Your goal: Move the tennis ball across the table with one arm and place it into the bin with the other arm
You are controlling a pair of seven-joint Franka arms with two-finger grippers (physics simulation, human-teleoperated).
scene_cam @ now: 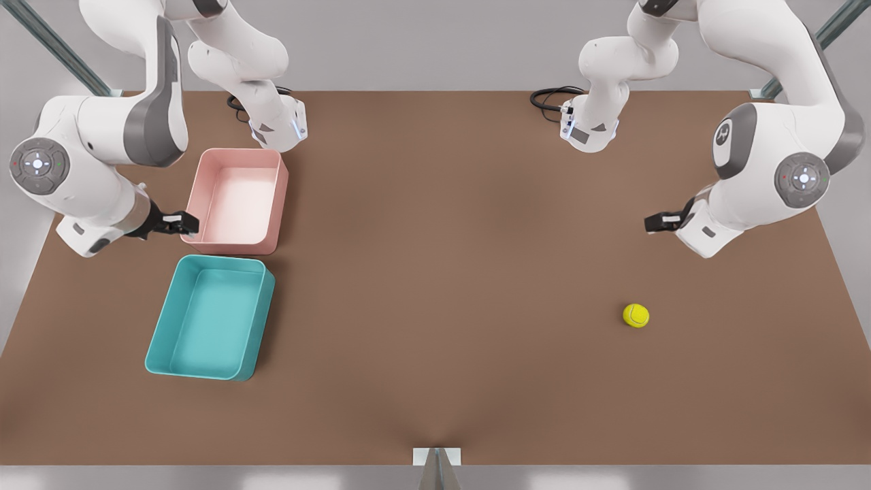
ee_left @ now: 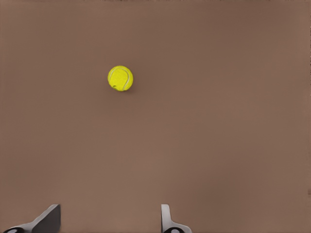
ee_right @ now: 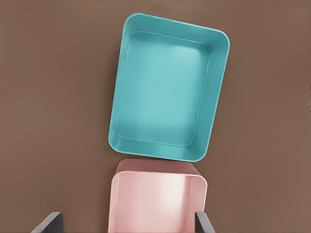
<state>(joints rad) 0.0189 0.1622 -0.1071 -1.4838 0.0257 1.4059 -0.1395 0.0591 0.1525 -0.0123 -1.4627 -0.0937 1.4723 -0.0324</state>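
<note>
The yellow-green tennis ball (scene_cam: 635, 315) lies on the brown table (scene_cam: 435, 272) toward the front view's right. My left gripper (scene_cam: 659, 222) hovers behind it, open and holding nothing. From the left wrist, the ball (ee_left: 120, 78) rests well ahead of the spread left gripper (ee_left: 109, 224). The teal bin (scene_cam: 211, 320) sits empty at the front view's left. My right gripper (scene_cam: 187, 223) hangs open at the pink tub's near corner, behind the bin. Through the right wrist camera, the teal bin (ee_right: 165, 92) lies beyond the open right gripper (ee_right: 126, 224).
A pink tub (scene_cam: 235, 197) stands empty directly behind the teal bin, almost touching it, and the same pink tub (ee_right: 155, 204) sits under the right wrist. Black cables (scene_cam: 551, 102) loop at the table's back edge. A wide stretch of bare table separates ball and bins.
</note>
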